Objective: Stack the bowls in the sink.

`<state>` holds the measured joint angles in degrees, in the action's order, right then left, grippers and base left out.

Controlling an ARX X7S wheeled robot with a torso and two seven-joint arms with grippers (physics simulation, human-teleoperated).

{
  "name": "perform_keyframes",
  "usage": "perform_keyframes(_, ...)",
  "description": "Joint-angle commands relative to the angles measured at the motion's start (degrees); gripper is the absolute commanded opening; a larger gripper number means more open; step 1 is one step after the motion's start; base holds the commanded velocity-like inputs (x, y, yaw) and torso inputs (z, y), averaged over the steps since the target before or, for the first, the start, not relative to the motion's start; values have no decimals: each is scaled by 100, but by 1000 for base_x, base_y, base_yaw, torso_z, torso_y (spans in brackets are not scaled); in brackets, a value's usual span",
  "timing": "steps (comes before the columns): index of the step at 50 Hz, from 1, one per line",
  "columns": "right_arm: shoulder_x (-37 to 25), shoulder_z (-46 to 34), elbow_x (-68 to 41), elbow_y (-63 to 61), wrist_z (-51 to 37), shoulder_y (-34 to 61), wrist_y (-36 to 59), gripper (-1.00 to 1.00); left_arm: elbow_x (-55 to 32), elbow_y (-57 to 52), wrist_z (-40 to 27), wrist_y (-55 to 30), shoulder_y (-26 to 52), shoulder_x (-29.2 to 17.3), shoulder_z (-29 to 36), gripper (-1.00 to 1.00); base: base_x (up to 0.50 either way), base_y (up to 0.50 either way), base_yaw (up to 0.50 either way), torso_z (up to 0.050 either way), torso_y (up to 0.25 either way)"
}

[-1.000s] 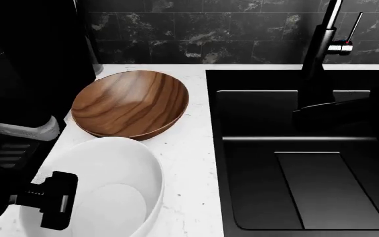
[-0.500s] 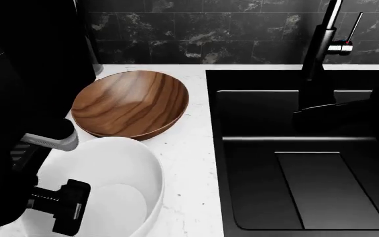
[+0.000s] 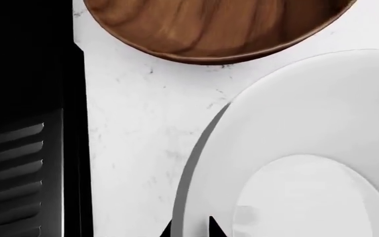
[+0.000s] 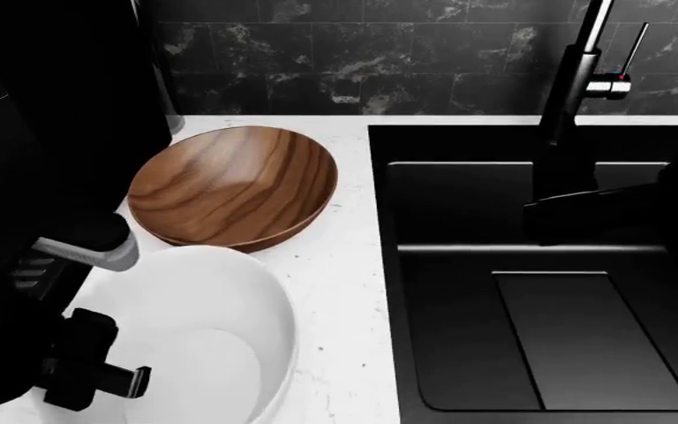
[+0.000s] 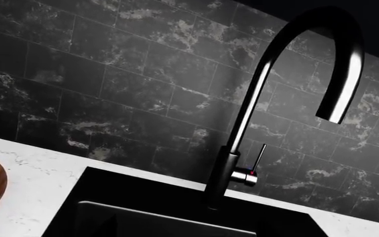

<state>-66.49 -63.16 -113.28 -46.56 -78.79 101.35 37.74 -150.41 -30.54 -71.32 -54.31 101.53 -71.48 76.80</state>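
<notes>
— While your head camera shows both bowls left of the sink (image 4: 528, 177), where's the left claw (image 4: 121, 378)?
— At the white bowl's (image 4: 198, 336) near-left rim; wrist shows fingertips straddling it, grip unclear. Right claw over the sink.
— Wooden bowl (image 4: 233, 184)?
— Just beyond.

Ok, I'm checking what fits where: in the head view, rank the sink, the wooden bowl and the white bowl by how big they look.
1. sink, clearly largest.
2. and 3. wooden bowl and white bowl: they look about alike. The white one sits nearer the camera and is partly cut off, so I won't rank them.
</notes>
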Motion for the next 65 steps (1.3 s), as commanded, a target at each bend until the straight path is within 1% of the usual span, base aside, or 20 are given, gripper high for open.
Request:
perform_keyframes(1, -9, 8, 24, -13, -4, -37, -31, 100, -534, -65, -99, -150, 458, -152, -277, -100, 0, 0, 0, 0, 0)
perform_keyframes(3, 11, 6, 32, -4, -10, -44, -35, 100, -717, -57, -133, -163, 658, -177, -410, -100, 0, 0, 0, 0, 0)
perform_keyframes(5, 42, 7, 33, 9, -16, -49, -55, 100, -1001, -52, -314, -192, 904, -195, -499, -100, 0, 0, 0, 0, 0)
perform_keyframes(12, 154, 38, -10, 78, -32, 22, -60, 100, -1541, -59, -696, -319, 1372, -370, -666, -100, 0, 0, 0, 0, 0)
perform_keyframes(28, 411, 79, 191, 316, 120, -16, -167, 100, -2146, 6, -1000, -410, 1911, -581, -948, -100, 0, 0, 0, 0, 0)
perform_keyframes(34, 674, 123, 346, 617, 289, -78, -348, 100, -2296, 68, -1110, -501, 2039, -575, -986, -100, 0, 0, 0, 0, 0)
perform_keyframes(39, 1208, 198, 422, 1166, 557, 89, -444, 100, -2402, 121, -1230, -588, 2126, -595, -993, -100, 0, 0, 0, 0, 0)
perform_keyframes(44, 1924, 3, 273, 1977, 674, 484, -81, 100, -2410, 131, -1253, -637, 2133, -612, -981, -100, 0, 0, 0, 0, 0)
perform_keyframes(50, 2686, -140, 55, 3037, 1167, 899, 268, 100, -2423, 161, -1287, -664, 2158, -557, -968, -100, 0, 0, 0, 0, 0)
perform_keyframes(55, 3222, -141, -236, 3933, 1524, 1090, 323, 100, -2424, 180, -1300, -675, 2178, -531, -960, -100, 0, 0, 0, 0, 0)
perform_keyframes(65, 3936, 3, -765, 5126, 1861, 955, -47, 100, -2392, 176, -1267, -701, 2180, -563, -954, -100, 0, 0, 0, 0, 0)
